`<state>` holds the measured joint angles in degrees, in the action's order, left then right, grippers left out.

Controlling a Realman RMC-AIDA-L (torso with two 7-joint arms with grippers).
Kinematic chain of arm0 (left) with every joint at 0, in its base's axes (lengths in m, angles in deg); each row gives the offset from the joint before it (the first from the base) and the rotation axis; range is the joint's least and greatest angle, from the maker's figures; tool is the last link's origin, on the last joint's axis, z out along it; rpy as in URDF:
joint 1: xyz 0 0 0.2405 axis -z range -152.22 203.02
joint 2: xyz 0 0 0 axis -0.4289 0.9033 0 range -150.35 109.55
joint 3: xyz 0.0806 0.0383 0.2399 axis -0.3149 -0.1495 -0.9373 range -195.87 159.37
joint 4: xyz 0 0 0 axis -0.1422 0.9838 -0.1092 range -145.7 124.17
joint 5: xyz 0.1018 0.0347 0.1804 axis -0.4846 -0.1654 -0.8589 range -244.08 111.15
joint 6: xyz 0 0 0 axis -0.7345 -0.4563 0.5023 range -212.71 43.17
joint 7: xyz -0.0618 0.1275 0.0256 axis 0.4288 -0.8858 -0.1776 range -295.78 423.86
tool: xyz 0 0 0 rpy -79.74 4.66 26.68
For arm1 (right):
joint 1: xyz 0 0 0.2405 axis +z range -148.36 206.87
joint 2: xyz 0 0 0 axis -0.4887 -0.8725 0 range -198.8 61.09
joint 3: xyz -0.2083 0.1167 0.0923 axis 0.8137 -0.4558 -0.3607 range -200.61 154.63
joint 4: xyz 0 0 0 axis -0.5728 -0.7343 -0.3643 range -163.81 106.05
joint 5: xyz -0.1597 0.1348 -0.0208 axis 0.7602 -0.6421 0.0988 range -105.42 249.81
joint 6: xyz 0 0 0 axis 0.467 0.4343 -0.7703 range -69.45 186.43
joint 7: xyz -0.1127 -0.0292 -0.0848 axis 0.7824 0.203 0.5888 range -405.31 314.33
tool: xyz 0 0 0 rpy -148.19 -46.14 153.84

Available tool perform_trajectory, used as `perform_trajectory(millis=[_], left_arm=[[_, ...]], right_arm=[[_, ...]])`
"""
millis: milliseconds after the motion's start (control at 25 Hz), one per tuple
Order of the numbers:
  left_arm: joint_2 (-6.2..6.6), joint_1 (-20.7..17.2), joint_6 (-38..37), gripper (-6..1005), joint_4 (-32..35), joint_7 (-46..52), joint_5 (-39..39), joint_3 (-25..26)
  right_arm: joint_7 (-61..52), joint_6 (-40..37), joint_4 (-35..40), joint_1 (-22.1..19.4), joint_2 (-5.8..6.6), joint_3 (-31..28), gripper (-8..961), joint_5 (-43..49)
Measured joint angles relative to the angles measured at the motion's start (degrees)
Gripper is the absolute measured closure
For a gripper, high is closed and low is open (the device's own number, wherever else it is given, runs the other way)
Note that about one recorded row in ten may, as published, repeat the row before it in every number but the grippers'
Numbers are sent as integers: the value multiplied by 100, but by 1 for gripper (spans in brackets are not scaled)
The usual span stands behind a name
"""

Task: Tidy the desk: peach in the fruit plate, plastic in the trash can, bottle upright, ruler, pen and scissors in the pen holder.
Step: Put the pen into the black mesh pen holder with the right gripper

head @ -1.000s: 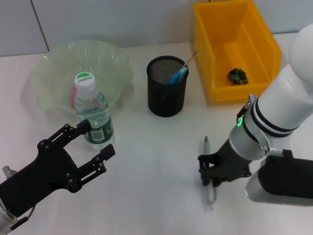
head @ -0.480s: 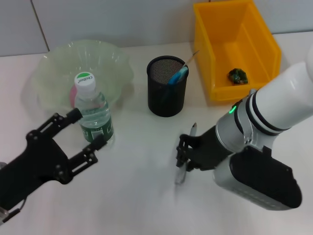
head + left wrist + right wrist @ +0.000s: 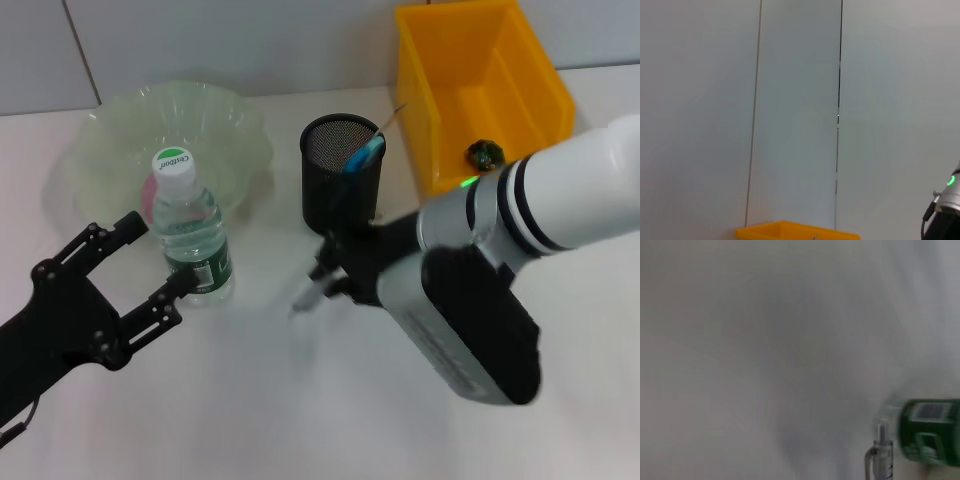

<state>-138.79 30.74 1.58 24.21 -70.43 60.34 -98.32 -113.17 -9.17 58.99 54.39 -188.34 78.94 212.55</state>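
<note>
My right gripper (image 3: 328, 276) is shut on the silver-grey pen (image 3: 304, 294) and holds it tilted above the desk (image 3: 300, 400), just in front of the black mesh pen holder (image 3: 340, 185). The blue scissors (image 3: 364, 153) and a thin clear ruler (image 3: 392, 114) stick out of the holder. The bottle (image 3: 190, 235) stands upright with my open left gripper (image 3: 152, 258) just to its left, not touching it. The pink peach (image 3: 149, 196) lies in the green fruit plate (image 3: 120, 125). Crumpled plastic (image 3: 487, 154) lies in the yellow trash can (image 3: 540, 75). The right wrist view shows the pen (image 3: 881, 455) beside the bottle (image 3: 930, 432).
The trash can stands at the back right, close to the pen holder. My bulky right forearm (image 3: 470, 290) spans the middle right of the desk. The left wrist view shows a grey wall, the trash can's rim (image 3: 790, 231) and part of the right arm (image 3: 945, 210).
My right gripper has lifted the pen and carried it left and back toward the pen holder. My left gripper has drawn back to the left, away from the standing bottle.
</note>
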Motion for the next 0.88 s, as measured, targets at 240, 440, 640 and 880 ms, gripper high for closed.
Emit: perform_trajectory(millis=[240, 440, 640, 880], left_arm=[[-1, -57, 323, 214, 0, 0, 0, 173], [10, -117, 622, 214, 0, 0, -34, 286], [20, -170, 717, 214, 1, 0, -55, 302], [14, -199, 783, 214, 0, 0, -325, 275]], right_arm=[[-944, 161, 559, -173, 0, -247, 787, -435], [-1361, 207, 1188, -553, -14, -941, 787, -1385], [-1586, 283, 1231, -663, -7, -1568, 787, -2303], [-1624, 526, 728, -821, 12, -2614, 787, -4032]])
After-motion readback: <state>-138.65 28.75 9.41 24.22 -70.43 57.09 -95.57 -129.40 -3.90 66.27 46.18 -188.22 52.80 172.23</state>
